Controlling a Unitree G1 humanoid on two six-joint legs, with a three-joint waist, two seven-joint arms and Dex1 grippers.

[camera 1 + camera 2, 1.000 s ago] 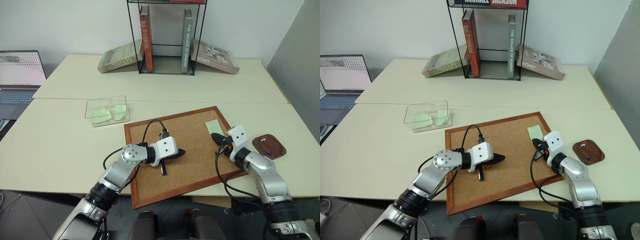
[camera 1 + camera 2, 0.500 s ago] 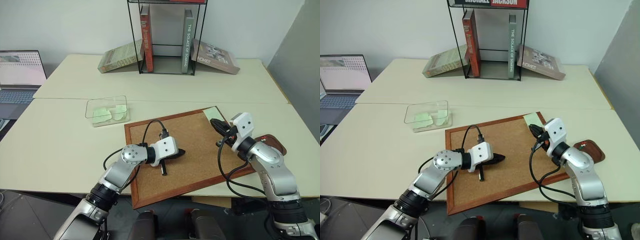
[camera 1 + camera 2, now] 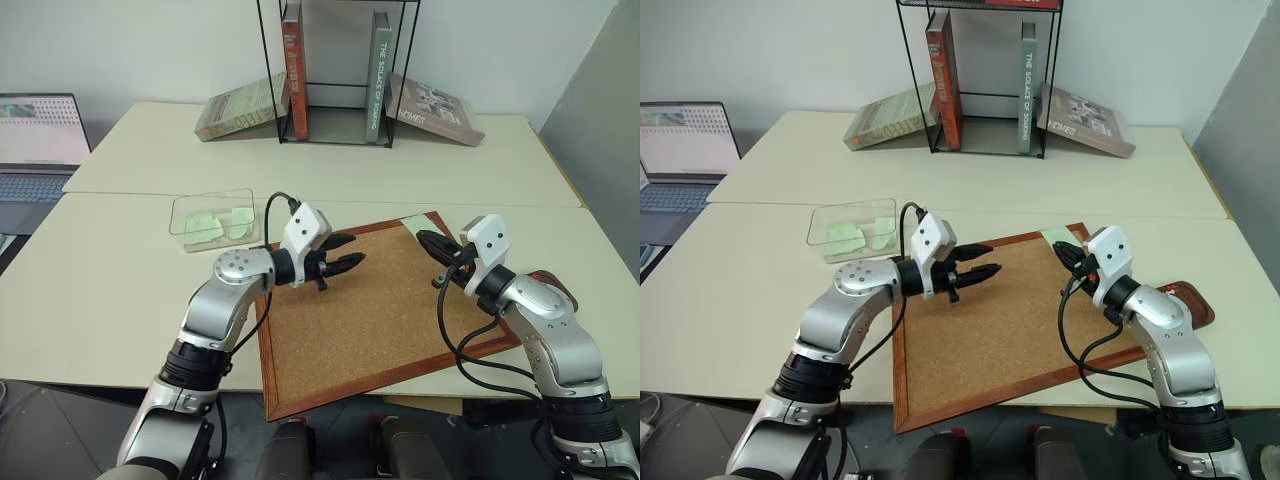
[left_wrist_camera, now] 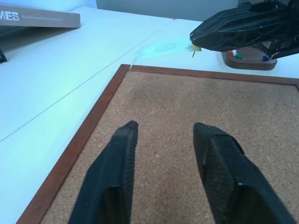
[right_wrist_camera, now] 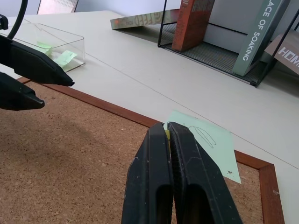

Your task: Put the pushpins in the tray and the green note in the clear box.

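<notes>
our right gripper (image 5: 167,133) is pinched shut on a tiny yellow pin. our left gripper (image 4: 164,133) is open and empty over the cork board (image 3: 370,320). the green note (image 5: 205,140) hangs on the pin above the board's far corner. it looks thin and floppy, so we should pinch its free edge.

I'm at an office desk: laptop (image 3: 38,140), wire book rack (image 3: 335,70), books (image 3: 240,108), cork board (image 3: 380,310).

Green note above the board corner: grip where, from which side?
Its far edge. The green note is held up above the cork board's frame, so that edge likely sits off the table; slide the open left pincer in level from the table side.
</notes>
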